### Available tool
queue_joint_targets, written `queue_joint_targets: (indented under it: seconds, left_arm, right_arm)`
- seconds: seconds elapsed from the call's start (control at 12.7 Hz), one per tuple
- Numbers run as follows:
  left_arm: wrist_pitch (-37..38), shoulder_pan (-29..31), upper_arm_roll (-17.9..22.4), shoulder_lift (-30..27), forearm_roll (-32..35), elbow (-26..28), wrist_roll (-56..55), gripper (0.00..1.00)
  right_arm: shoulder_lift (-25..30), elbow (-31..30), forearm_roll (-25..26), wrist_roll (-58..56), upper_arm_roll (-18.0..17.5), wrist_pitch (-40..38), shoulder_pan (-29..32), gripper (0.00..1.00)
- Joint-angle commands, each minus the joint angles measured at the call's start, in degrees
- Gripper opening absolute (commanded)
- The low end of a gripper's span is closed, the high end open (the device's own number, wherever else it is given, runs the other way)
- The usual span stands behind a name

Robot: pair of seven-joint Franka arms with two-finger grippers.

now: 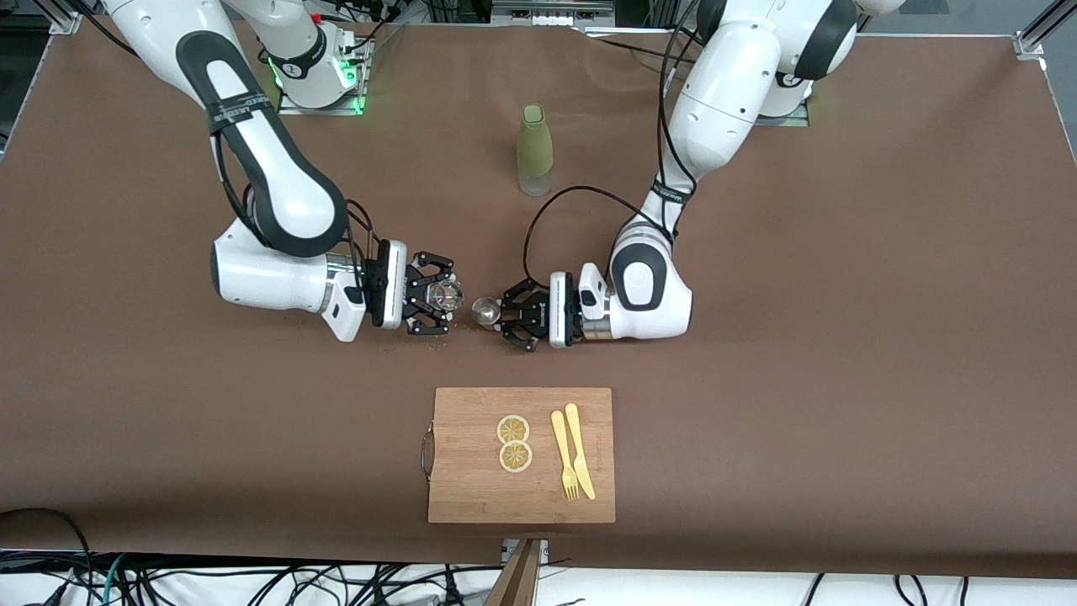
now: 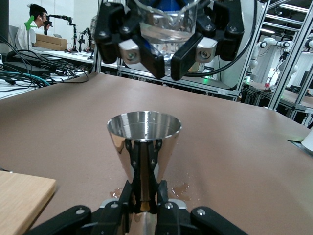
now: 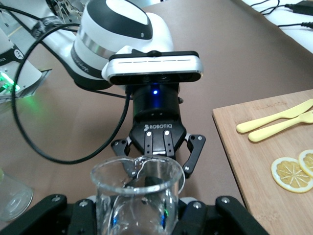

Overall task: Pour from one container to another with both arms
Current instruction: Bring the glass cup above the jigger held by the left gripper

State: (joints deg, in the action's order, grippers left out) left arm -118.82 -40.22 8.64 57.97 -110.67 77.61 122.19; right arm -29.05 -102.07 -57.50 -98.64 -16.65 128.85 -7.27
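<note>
1. Nearest the front camera lies the cutting board [image 1: 471, 497] with 2 lemon slices [image 1: 514, 443], a yellow fork [image 1: 564, 459] and a yellow knife [image 1: 580, 454]; none of it plays a part in the pour.
2. We judge the step in hand to be the line-up just before pouring: both vessels are gripped and brought close, yet the clear glass [image 1: 443, 295] looks roughly upright.
3. Our right hand [image 1: 433, 295] is closed on the clear glass, holding it above the desk [image 1: 841, 337] and higher than the cup's rim.
4. Our left hand [image 1: 509, 316] is clamped on the stem of the silver metal cup [image 1: 485, 310], mouth up, just beside the glass.
5. Wet spots seem to lie on the desk under the cup, though we cannot be sure.
6. Next, we would bring the glass's lip over the cup's mouth and tilt slowly, keeping the cup steady.
7. Farther from the camera stands the olive-green bottle [image 1: 534, 150], untouched.
</note>
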Motion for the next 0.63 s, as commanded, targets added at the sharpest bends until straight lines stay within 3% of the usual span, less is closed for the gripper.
queue_joint_targets:
  seconds: [0.0,0.55]
  left_arm:
    - [-3.79,-2.23,0.33,0.82,-4.11,-1.33,4.46,0.00]
    - [-3.44,-2.23,0.33,1.44,-5.52,-1.24,7.89,0.00]
  right_arm:
    - [0.31,1.34,4.92,4.50,-0.13,2.63,-1.60,0.14]
    - [1.10,0.64,11.87,6.00,-0.13,2.81,-1.69,0.14]
